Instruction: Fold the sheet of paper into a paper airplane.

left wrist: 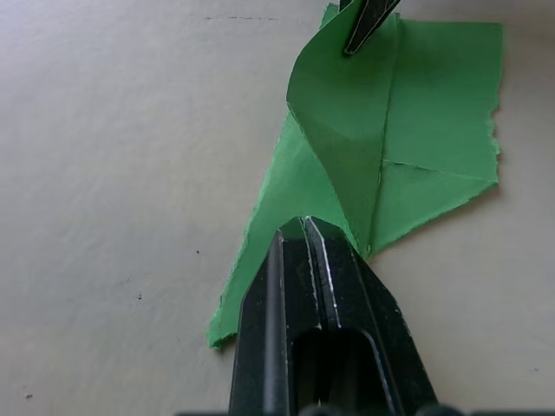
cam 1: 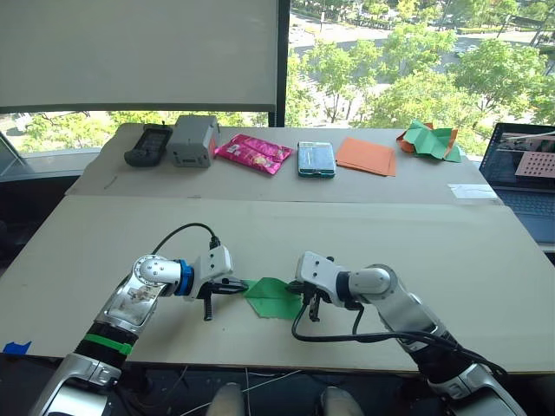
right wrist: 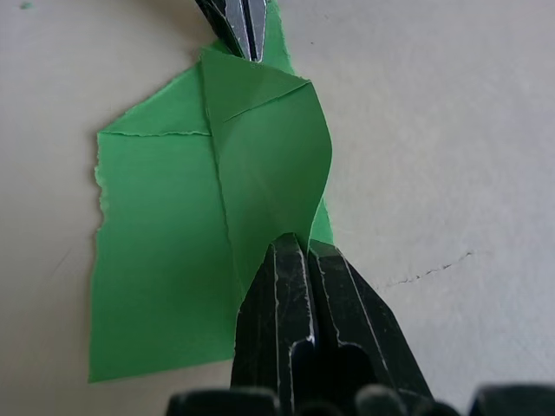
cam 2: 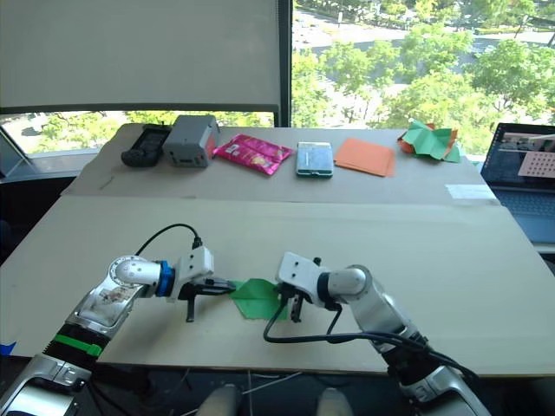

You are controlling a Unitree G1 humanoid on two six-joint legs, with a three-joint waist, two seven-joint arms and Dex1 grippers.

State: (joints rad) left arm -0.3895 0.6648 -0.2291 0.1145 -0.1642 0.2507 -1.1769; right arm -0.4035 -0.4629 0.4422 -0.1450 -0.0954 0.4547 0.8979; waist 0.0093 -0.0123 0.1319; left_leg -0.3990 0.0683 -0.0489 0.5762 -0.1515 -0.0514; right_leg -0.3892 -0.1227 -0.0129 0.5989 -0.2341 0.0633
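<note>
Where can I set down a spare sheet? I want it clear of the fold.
The middle band between the green sheet of paper and the far row looks bare. That row, from the black device to the crumpled heap, is crowded.

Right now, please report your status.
Right gripper shut on green paper at one end, left gripper shut and empty over the other. Paper half folded. Nothing in the way.

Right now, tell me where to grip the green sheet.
Grip the sheet where the right gripper pinches its raised, curling flap. The rest lies flat on the table, offering no lifted edge.
</note>
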